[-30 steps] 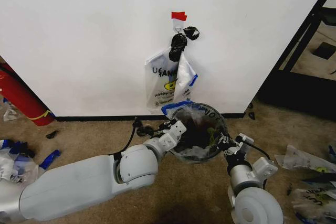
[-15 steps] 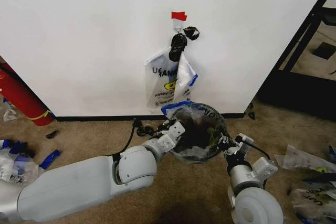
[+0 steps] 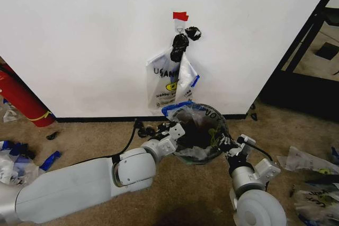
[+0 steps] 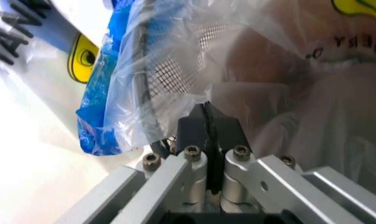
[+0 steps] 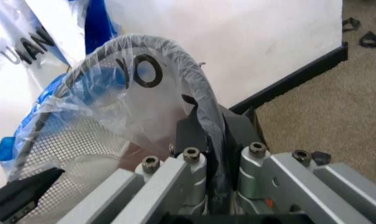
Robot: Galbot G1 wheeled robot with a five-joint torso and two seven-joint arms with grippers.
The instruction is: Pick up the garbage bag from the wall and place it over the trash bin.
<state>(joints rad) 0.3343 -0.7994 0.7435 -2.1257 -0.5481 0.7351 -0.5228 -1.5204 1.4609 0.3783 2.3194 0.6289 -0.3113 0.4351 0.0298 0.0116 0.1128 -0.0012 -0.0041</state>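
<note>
The trash bin [image 3: 183, 153], a dark mesh bin, stands on the carpet against the wall [image 3: 85, 35]. A garbage bag [image 3: 211, 115] is draped over its rim, with its blue edge on the wall side. My left gripper [image 3: 178, 128] is at the bin's left rim, shut on the bag's film [image 4: 175, 93]. My right gripper [image 3: 226, 142] is at the right rim, shut on the bag-covered rim [image 5: 175, 56]. In the wrist views the left gripper [image 4: 206, 108] pinches plastic and the right gripper [image 5: 208, 122] clamps the wrapped rim. Another garbage bag [image 3: 165, 84] hangs on the wall above.
A black knotted clump [image 3: 183, 39] hangs at the hook under a red tape strip [image 3: 180, 16]. A long red cylinder [image 3: 18, 96] leans at the left. Loose bags lie on the carpet at the left [image 3: 16, 162] and right [image 3: 312, 168]. A black frame [image 3: 307, 41] stands at the right.
My left arm has drawn back slightly to the left, its gripper staying at the bin's rim. The right arm and the bin have not moved.
</note>
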